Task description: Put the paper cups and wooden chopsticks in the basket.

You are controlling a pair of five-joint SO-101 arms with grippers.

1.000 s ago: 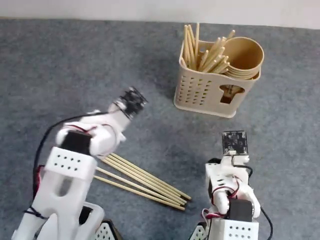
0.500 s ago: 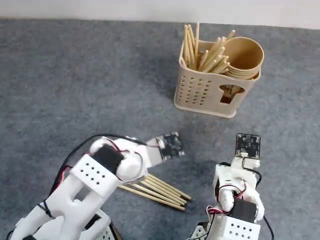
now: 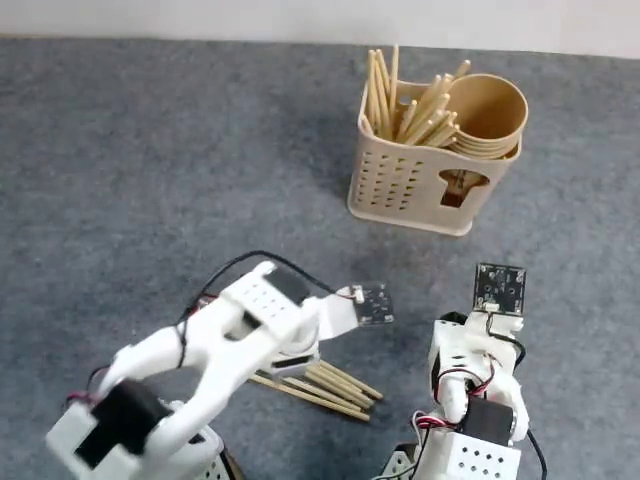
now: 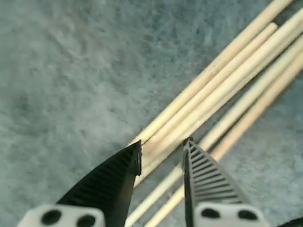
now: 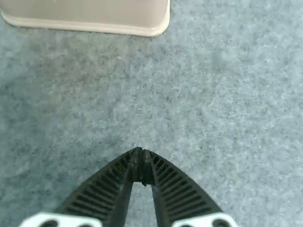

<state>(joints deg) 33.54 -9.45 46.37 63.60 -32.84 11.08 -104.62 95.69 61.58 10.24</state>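
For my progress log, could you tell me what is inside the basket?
The basket holds wooden chopsticks on one side and stacked paper cups on the other; its walls hide their lower parts.

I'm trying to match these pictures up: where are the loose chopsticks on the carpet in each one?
High view: loose chopsticks lie bottom centre, partly under the left arm.
Left wrist view: at the left tool, by its open tips.
Right wrist view: faces the basket foot instead.
Shared landmark: the grey carpet.
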